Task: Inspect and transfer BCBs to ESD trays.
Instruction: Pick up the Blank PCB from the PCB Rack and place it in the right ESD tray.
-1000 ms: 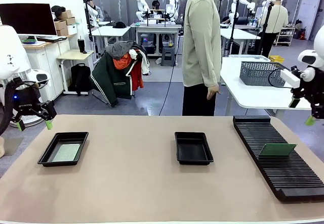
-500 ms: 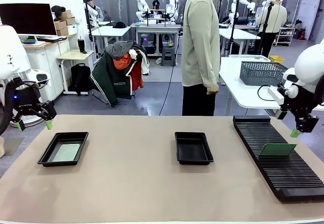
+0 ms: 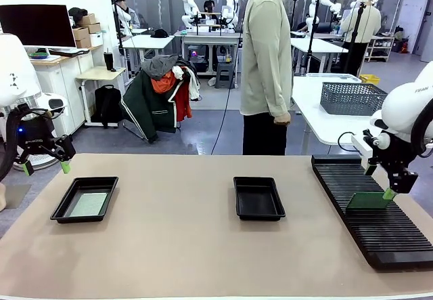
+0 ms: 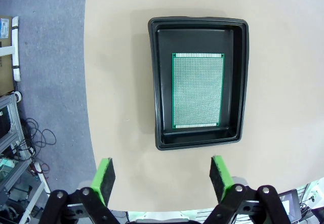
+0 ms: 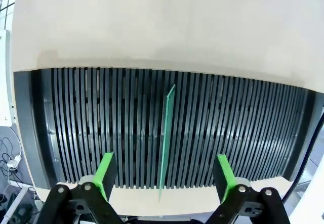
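Note:
One black ESD tray point(image 3: 66, 206) lies at the table's left with a pale green BCB point(image 3: 89, 204) flat on its floor. In the left wrist view that BCB point(image 4: 197, 90) lies in the tray point(image 4: 197, 26), and my left gripper point(image 4: 162, 176) hangs open high above the tray's near side. From the front, the left gripper point(image 3: 45, 168) sits above the table's left edge. A second tray point(image 3: 258, 198) at the centre holds nothing. Another BCB point(image 3: 370, 200) stands upright in the slotted rack point(image 3: 379, 232). My right gripper point(image 3: 379, 181) is open just over it, and the edge-on BCB point(image 5: 165, 138) lies between its fingers point(image 5: 105, 171).
The long black ribbed rack point(image 5: 76, 123) fills the table's right side. A person point(image 3: 267, 63) stands beyond the far edge, hands down. A grey mesh basket point(image 3: 350, 98) sits on a white table behind. Bare tan tabletop lies between the trays and in front of them.
My right arm has come down and leftward from beyond the table's right edge, and its open gripper now straddles the standing board. The left arm has stayed still.

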Tool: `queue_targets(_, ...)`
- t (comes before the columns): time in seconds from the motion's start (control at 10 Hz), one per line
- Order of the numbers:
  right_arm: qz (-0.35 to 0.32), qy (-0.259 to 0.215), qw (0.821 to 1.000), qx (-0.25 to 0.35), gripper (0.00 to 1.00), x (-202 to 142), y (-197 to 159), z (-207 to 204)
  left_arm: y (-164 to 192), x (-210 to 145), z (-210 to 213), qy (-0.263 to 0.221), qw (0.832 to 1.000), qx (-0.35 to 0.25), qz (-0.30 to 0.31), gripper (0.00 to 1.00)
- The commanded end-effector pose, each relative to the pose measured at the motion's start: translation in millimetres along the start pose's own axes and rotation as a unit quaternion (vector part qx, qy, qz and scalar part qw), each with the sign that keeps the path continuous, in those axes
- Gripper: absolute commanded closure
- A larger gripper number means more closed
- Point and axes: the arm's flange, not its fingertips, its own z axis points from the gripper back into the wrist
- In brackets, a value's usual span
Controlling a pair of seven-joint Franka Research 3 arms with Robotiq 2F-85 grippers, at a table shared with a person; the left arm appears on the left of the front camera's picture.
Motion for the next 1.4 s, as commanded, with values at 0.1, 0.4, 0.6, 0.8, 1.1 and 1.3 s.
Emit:
queue_targets(0.1,0.001,-0.005,1.0,-0.016,0.0,-6,5,-25,0,-1,-2,-0.004,1.0,0.0,0.001,0.0)
queue_targets(0.4,-0.004,0.001,1.0,-0.022,0.0,-8,8,-38,0,-1,-2,-0.004,1.0,0.0,0.001,0.0)
queue_targets(0.6,-0.01,0.001,0.999,-0.032,0.0,-8,9,-43,0,-1,-2,-0.004,1.0,0.0,0.001,0.0)
queue_targets(0.8,-0.015,-0.005,0.999,-0.029,0.0,-11,7,-48,0,-1,-2,-0.004,1.0,0.0,0.001,0.0)
queue_targets(1.1,-0.023,-0.008,0.999,-0.025,0.0,-14,6,-52,0,-1,-2,-0.004,1.0,0.0,0.001,0.0)
queue_targets(1.3,-0.029,-0.001,1.0,-0.011,0.0,-8,7,-46,0,-1,-2,-0.004,1.0,0.0,0.001,0.0)
